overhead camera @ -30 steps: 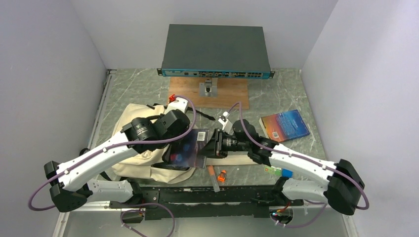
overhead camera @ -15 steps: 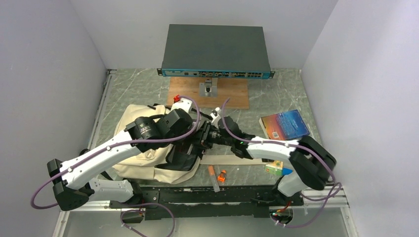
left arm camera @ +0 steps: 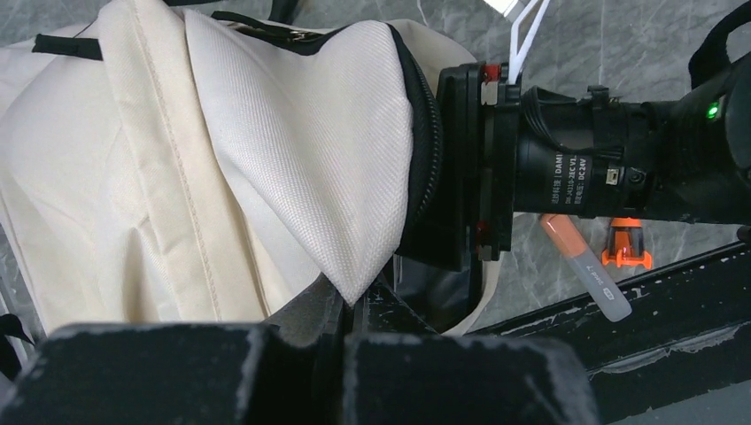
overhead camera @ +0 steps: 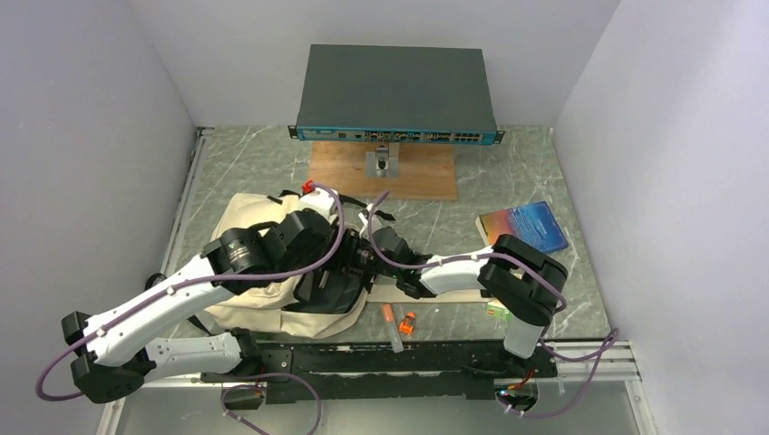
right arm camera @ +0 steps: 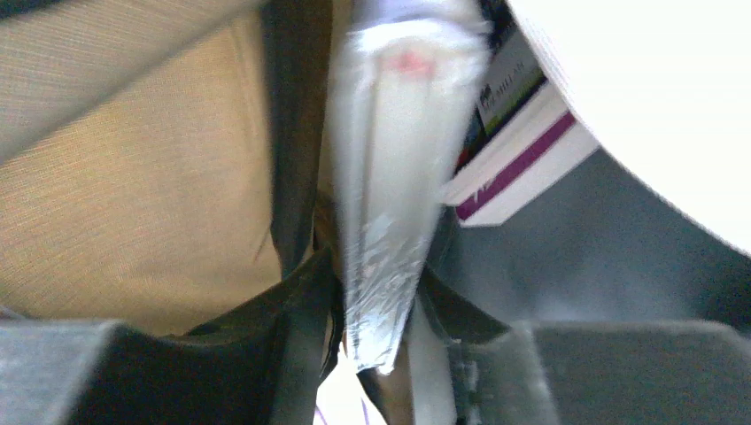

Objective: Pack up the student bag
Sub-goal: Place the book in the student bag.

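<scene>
Clearly the student bag (overhead camera: 238, 210) lies on the left-middle part of the marble surface (overhead camera: 508, 181), with its mouth toward the right. The left pincer (left arm camera: 350, 305) is clenched on the beige edge of this mouth. The right pincer (right arm camera: 372, 354) is inside the bag, with a plastic-wrapped packet (right arm camera: 390, 177) between its fingers; whether it squeezes the packet, I cannot tell. A book (right arm camera: 514, 168) lies just beside the packet.

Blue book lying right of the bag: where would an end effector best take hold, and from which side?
Probably its near long edge, coming in low from the robot's side. The blue book lies flat, cover up, on the table. It looks too wide to span from above, and that edge faces the arms' bases.
</scene>
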`<act>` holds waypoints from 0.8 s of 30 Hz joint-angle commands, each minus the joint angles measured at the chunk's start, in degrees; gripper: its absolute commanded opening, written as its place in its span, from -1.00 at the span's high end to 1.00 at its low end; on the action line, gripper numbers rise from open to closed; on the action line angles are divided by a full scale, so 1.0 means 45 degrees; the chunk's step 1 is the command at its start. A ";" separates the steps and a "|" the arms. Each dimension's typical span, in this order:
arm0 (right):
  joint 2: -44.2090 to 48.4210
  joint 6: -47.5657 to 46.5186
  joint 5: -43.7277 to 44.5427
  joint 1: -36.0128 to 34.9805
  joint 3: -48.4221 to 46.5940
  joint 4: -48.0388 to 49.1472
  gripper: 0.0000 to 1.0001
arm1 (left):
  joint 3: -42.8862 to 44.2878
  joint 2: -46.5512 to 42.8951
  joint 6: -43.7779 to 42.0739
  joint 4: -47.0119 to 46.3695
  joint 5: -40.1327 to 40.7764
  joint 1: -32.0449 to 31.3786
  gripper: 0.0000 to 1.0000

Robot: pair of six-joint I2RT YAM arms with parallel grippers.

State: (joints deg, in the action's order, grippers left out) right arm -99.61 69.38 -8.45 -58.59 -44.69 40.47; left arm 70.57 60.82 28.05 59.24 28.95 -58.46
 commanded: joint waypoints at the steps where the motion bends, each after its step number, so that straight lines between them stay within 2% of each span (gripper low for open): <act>1: -0.0046 -0.0658 -0.0463 0.0075 -0.1057 0.2226 0.05 | -0.0185 -0.0327 0.0090 -0.1093 0.0594 -0.0057 1.00; 3: -0.0230 -0.0116 -0.1032 0.0159 -0.0966 0.1471 -0.22 | -0.0408 -0.0487 0.0170 -0.1126 0.0675 -0.0057 1.00; 6: -0.0323 0.0109 -0.2163 0.0353 -0.0929 0.0308 -0.45 | -0.0921 -0.1058 0.0073 -0.1652 0.0524 -0.0057 1.00; 9: 0.0040 -0.0025 -0.2418 0.0402 -0.0622 -0.0239 -0.48 | -0.1161 -0.1338 0.0074 -0.1880 0.0383 -0.0057 1.00; 11: 0.0236 -0.0510 -0.2396 0.0402 -0.0616 -0.0945 -0.43 | -0.1163 -0.1350 0.0089 -0.1774 0.0348 -0.0057 1.00; 13: 0.0135 -0.0856 -0.2399 0.0402 -0.0562 -0.0932 -0.27 | -0.1104 -0.1329 0.0158 -0.1618 0.0337 -0.0057 1.00; 14: -0.0106 -0.1091 -0.2500 0.0402 -0.0620 -0.0493 0.06 | -0.1093 -0.1323 0.0224 -0.1573 0.0302 -0.0057 1.00; 15: -0.0468 -0.1550 -0.2649 0.0358 -0.0947 -0.0023 0.56 | -0.1065 -0.1327 0.0271 -0.1565 0.0273 -0.0057 1.00; 16: -0.0877 -0.2164 -0.2677 0.0272 -0.1625 -0.0492 0.86 | -0.1032 -0.1342 0.0348 -0.1564 0.0213 -0.0057 1.00; 17: -0.1383 -0.2666 -0.2679 0.0193 -0.2483 -0.1136 0.96 | -0.0996 -0.1365 0.0387 -0.1564 0.0130 -0.0057 1.00; 18: -0.1871 -0.3109 -0.2865 0.0112 -0.3325 -0.1285 0.96 | -0.0965 -0.1408 0.0419 -0.1573 -0.0005 -0.0057 1.00; 19: -0.2212 -0.3421 -0.2927 0.0054 -0.3880 -0.1291 0.87 | -0.0883 -0.1430 0.0435 -0.1521 0.0015 -0.0068 1.00; 21: -0.2293 -0.3624 -0.2616 0.0051 -0.3915 -0.0605 0.20 | -0.0593 -0.1486 0.0700 -0.0772 0.0366 -0.0076 1.00; 22: -0.2194 -0.3725 -0.2608 0.0051 -0.3834 -0.0606 -0.01 | -0.0585 -0.1552 0.0614 -0.0722 0.0362 -0.0076 1.00; 24: -0.1765 -0.3745 -0.2525 0.0102 -0.3195 -0.0684 -0.22 | -0.0672 -0.1741 0.0666 -0.0721 0.0158 -0.0076 1.00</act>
State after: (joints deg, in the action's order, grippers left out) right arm -111.50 57.19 -19.70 -58.24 -60.12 32.60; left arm 64.84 55.59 29.67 56.42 29.67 -58.48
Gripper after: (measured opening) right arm 0.515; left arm 0.023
